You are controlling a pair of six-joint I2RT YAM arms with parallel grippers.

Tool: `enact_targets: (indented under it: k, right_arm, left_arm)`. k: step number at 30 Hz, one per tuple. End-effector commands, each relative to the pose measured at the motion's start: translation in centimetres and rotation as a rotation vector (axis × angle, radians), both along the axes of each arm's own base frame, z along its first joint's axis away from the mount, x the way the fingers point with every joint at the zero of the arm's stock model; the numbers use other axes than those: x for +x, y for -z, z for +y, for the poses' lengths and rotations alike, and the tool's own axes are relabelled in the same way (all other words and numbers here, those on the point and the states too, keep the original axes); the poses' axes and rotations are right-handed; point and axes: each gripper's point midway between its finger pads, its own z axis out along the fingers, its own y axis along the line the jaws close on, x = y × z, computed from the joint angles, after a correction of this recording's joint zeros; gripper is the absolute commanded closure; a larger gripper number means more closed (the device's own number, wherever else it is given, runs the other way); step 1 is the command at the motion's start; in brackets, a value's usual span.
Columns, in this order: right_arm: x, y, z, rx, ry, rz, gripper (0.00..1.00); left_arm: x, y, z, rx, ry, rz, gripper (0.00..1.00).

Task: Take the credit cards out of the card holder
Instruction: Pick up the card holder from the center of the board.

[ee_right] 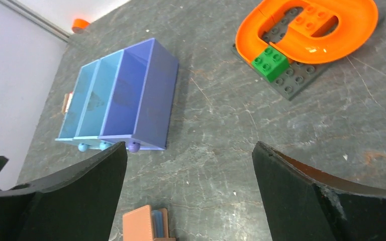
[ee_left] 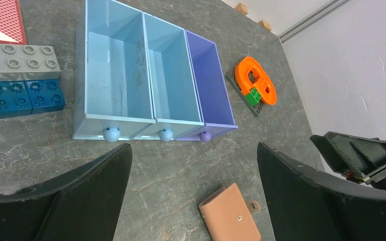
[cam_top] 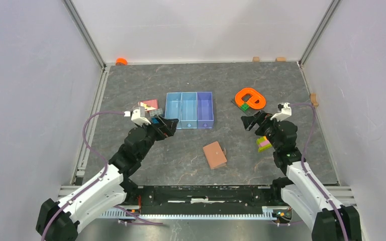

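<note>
The card holder (cam_top: 214,154) lies closed on the grey table at centre front, salmon-brown with a small snap tab. It shows in the left wrist view (ee_left: 229,215) and in the right wrist view (ee_right: 139,226), where a grey-blue inner edge (ee_right: 157,221) peeks out. No credit cards show; they are hidden. My left gripper (cam_top: 170,126) is open and empty, up left of the holder, its jaws wide apart (ee_left: 193,150). My right gripper (cam_top: 247,122) is open and empty, up right of the holder, jaws wide apart (ee_right: 189,148).
A blue three-compartment tray (cam_top: 190,109) stands behind the holder. An orange curved piece on a dark baseplate (cam_top: 250,98) lies at back right. Grey and blue bricks (ee_left: 20,80) and a pink block (cam_top: 150,104) sit left of the tray. Green and pink bricks (cam_top: 264,144) lie under the right arm.
</note>
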Motion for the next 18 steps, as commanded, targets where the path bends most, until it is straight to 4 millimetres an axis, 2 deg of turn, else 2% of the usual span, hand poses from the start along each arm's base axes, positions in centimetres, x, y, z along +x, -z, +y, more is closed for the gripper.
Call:
enact_targets:
  k: [1,3,7,8,11,15,18]
  right_arm:
    - [0.2,0.6,-0.2,-0.004,0.014,0.069,0.02]
    - [0.1,0.2,1.0,-0.03,-0.078,0.061,0.02]
    - [-0.4,1.1,2.4,-0.072,-0.188,0.07,0.01]
    - [-0.6,1.4,2.8,-0.079,-0.222,0.068,0.05]
    - [-1.3,3.0,4.3,-0.151,-0.316,0.102,0.12]
    - [-3.2,6.3,7.2,-0.285,-0.46,0.192,0.13]
    - [-4.4,8.0,9.0,-0.343,-0.543,0.238,0.19]
  left_arm:
    - [0.0,-2.2,0.3,-0.037,-0.022,-0.043,0.0]
    - [-0.1,-2.3,0.2,-0.046,-0.012,-0.044,0.0]
    - [-0.4,-2.0,-0.4,-0.048,0.02,-0.031,0.0]
    - [-0.3,-1.6,-0.6,-0.05,0.026,-0.021,0.0]
    - [-0.2,-0.6,-1.4,-0.042,0.06,-0.009,0.03]
    - [-0.4,1.2,-2.0,-0.033,0.093,0.029,0.03]
    - [-0.6,1.3,-2.7,-0.047,0.119,0.047,0.03]
